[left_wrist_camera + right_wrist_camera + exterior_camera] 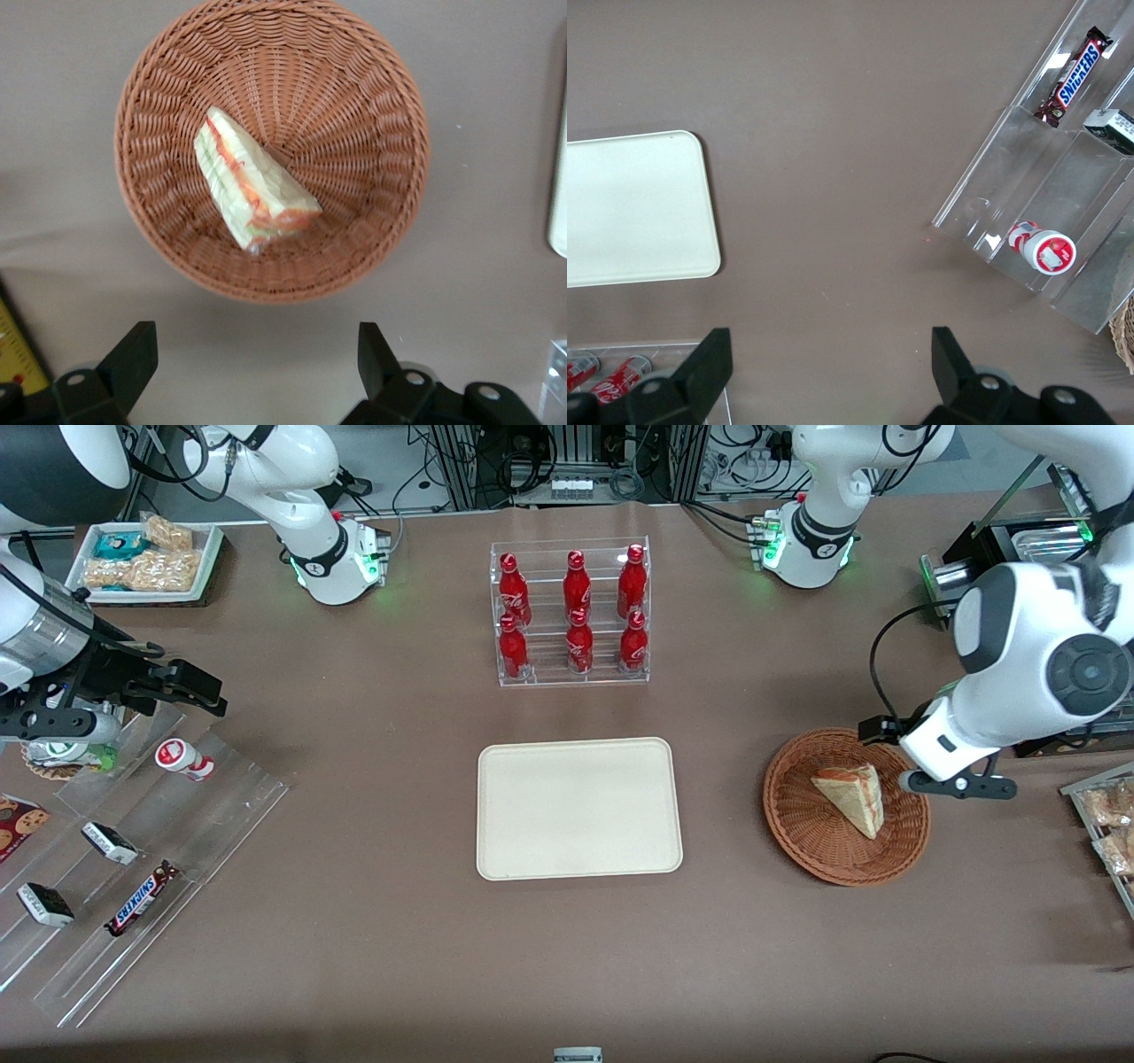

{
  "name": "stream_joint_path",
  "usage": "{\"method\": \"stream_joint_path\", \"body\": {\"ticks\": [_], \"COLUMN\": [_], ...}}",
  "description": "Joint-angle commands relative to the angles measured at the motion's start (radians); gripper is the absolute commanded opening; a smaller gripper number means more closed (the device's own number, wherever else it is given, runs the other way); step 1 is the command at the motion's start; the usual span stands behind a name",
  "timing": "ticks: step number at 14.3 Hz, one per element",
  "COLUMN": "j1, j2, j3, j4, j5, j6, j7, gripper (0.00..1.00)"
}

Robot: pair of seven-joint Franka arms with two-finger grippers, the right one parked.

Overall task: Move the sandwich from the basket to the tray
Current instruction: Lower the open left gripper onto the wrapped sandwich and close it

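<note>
The sandwich [852,797], a pale wedge with red-orange and green layers, lies in the round reddish-brown wicker basket [797,828]. It also shows in the left wrist view [252,190], inside the basket [146,177]. The cream-beige tray [580,808] lies bare at the table's middle, beside the basket toward the parked arm's end; its edge shows in the left wrist view [558,204]. My left gripper [957,785] hovers above the table just off the basket's rim, toward the working arm's end. It is open and empty [252,354], its fingers [133,354] spread wide over bare table.
A clear rack of red bottles [571,615] stands farther from the front camera than the tray. A tray of bagged snacks [1107,815] lies at the working arm's end. Clear acrylic shelves with candy bars [142,899] lie at the parked arm's end.
</note>
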Motion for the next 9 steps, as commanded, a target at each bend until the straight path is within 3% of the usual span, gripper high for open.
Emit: {"method": "stream_joint_path", "body": {"ticks": [1, 9], "j1": [0.02, 0.031], "j2": [-0.029, 0.013], "j3": [-0.004, -0.004], "j4": [-0.133, -0.288], "j5": [0.008, 0.008], "j6": [0.173, 0.497], "j7": [-0.156, -0.754], "gripper": [1.0, 1.0]}}
